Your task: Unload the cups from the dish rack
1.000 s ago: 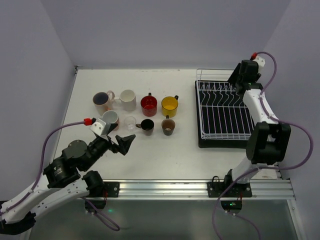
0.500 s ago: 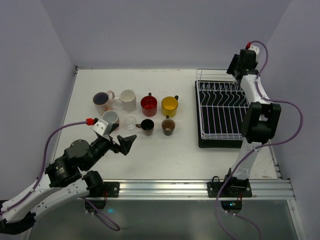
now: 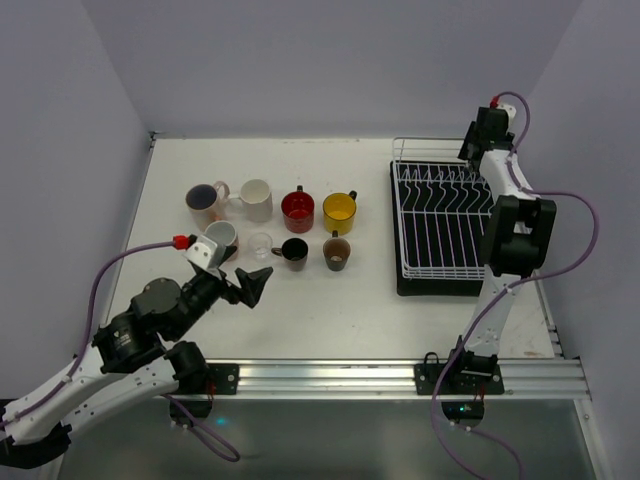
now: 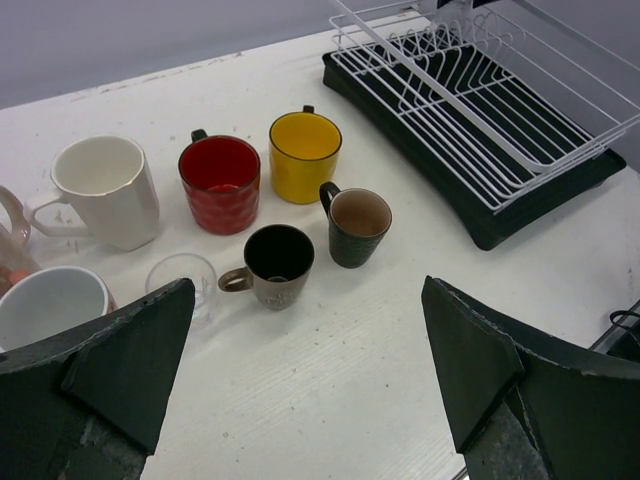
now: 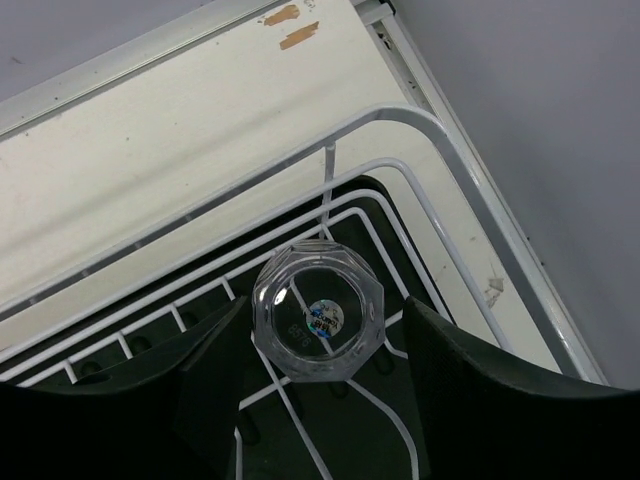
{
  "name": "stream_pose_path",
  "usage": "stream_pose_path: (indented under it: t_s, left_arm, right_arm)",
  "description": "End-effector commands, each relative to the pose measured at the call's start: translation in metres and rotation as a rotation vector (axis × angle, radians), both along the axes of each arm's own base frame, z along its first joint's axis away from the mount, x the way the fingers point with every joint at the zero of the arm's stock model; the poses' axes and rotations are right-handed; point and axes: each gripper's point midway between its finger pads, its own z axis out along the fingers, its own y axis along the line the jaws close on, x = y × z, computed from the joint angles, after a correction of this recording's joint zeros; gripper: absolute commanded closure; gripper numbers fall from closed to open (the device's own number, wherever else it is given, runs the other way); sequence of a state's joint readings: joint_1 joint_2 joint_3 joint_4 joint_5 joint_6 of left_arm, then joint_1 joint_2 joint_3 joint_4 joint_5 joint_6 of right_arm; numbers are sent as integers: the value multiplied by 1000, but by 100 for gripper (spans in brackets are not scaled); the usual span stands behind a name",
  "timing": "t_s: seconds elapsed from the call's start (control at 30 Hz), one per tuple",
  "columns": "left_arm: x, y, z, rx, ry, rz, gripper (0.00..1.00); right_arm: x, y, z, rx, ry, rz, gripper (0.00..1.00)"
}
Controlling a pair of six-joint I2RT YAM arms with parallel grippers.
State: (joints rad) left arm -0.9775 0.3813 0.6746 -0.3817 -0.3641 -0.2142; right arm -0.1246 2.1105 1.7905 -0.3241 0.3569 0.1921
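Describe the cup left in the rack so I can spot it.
Find the white wire dish rack on the table's right. In its far right corner, between the right gripper's open fingers, sits a clear faceted glass, the only cup inside it.

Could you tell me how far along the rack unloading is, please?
Nearly done: eight cups, including the red mug and yellow mug, stand on the table. The right gripper hangs open around a clear glass in the far corner of the dish rack, ungrasped; only that remains. The left gripper is open.
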Motion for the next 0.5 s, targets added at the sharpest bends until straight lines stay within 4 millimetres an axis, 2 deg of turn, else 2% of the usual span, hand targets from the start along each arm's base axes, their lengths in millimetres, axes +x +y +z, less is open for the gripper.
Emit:
stream_pose_path:
  t_s: [0.0, 0.37, 0.47]
  left_arm:
    - [6, 2, 10, -13, -40, 29, 0]
    - [13, 2, 7, 3, -32, 42, 0]
    - [14, 2, 7, 2, -31, 47, 0]
  right_arm:
    - [12, -5, 13, -32, -24, 6, 37]
    - [26, -6, 17, -21, -32, 7, 41]
    - [23, -7, 14, -14, -26, -6, 63]
